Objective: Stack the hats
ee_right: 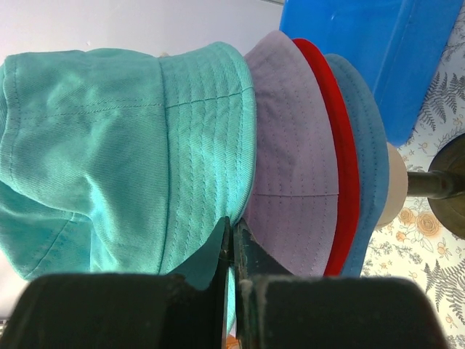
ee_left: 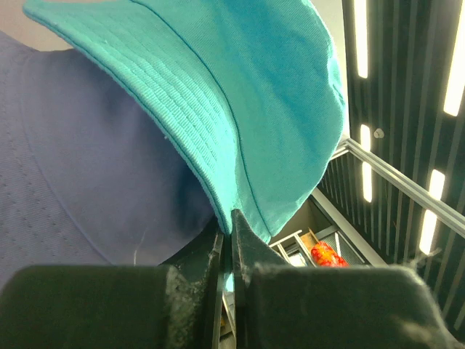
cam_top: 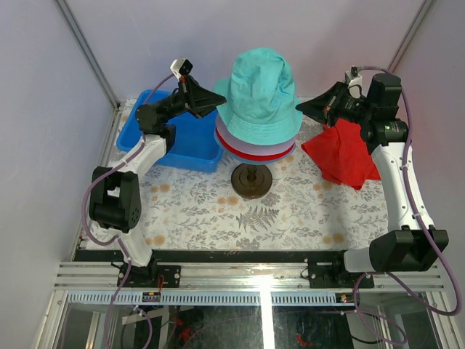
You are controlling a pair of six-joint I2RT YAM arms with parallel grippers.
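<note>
Centrally, toward the far side of the table, the teal hat (cam_top: 258, 87) is seen topmost on a stack carried by a beige mannequin head (ee_right: 396, 185). Below it the lilac hat (ee_right: 290, 145), the red hat (ee_right: 338, 145) and the blue hat (ee_right: 363, 138) are nested in that order, each brim showing just past the one above. The head is held up on a dark rod over a round dark stand base (cam_top: 251, 180), which is set on a pale tablecloth (cam_top: 290, 211) printed with ferns and flowers. The left gripper (cam_top: 220, 99) is set against the left edge of the teal brim. Its fingers are pressed together, and a thin edge of the teal brim is nipped at the tips. The right gripper (cam_top: 301, 109) is placed at the opposite, right edge of the same brim. Its fingers are likewise closed tight on teal cloth, which is seen running down between them in the right wrist view. To the left of the stack, beneath the left arm and close to the hats, a blue plastic bin (cam_top: 185, 142) is set at the far left of the table. To the right, under the right arm, a rumpled red cloth (cam_top: 345, 156) is seen on the tablecloth, just beside the brims. Neither is seen to lie between a gripper and the brim it holds. The table is enclosed by pale walls at the left, far and right sides.
</note>
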